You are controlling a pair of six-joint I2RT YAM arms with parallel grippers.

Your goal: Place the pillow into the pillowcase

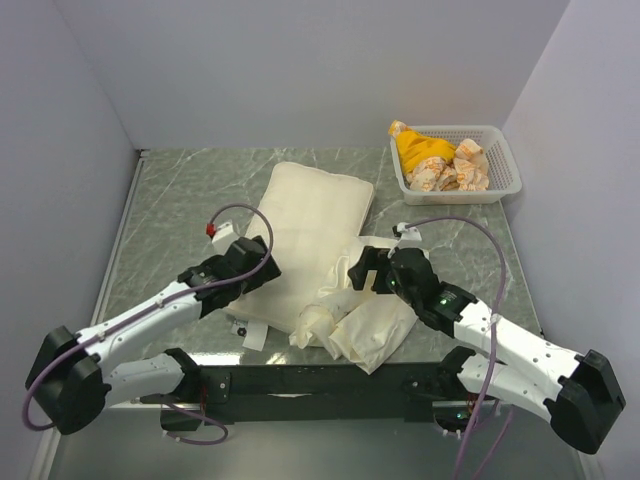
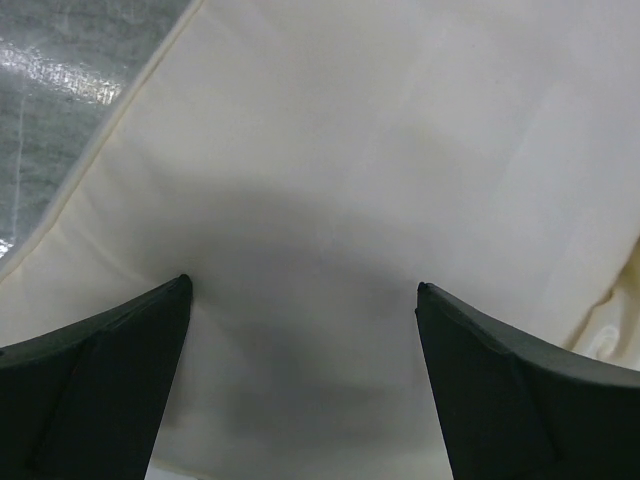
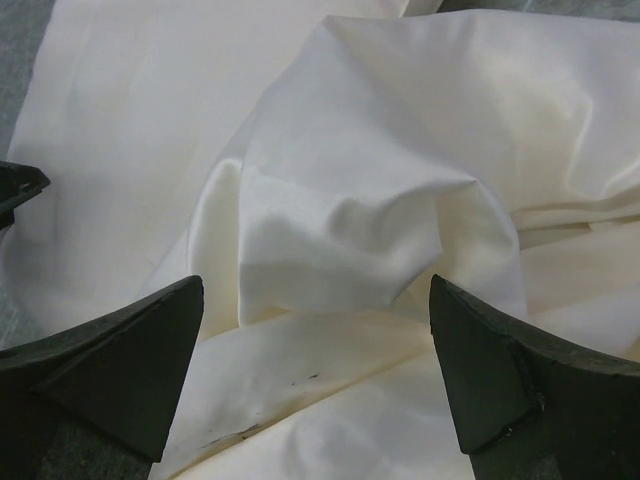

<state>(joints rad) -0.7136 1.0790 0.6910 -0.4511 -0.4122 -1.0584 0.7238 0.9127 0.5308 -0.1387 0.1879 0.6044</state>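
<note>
Pillow [image 1: 318, 205] at the middle of the bench [image 1: 180, 200]; limp pillowcase [image 1: 375, 335] bunched at the near edge (touching the pillow); left pincer [image 2: 303, 285] spread wide over pillow, right pincer [image 3: 315, 282] wide over pillowcase, both holding nothing

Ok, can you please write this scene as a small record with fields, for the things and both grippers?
pillow: lies flat at centre, not in the pillowcase
pillowcase: crumpled against the pillow's near right end
left gripper: open, empty, over the pillow's left part
right gripper: open, empty, over the pillowcase
basket: far right corner, holding cloths
</note>
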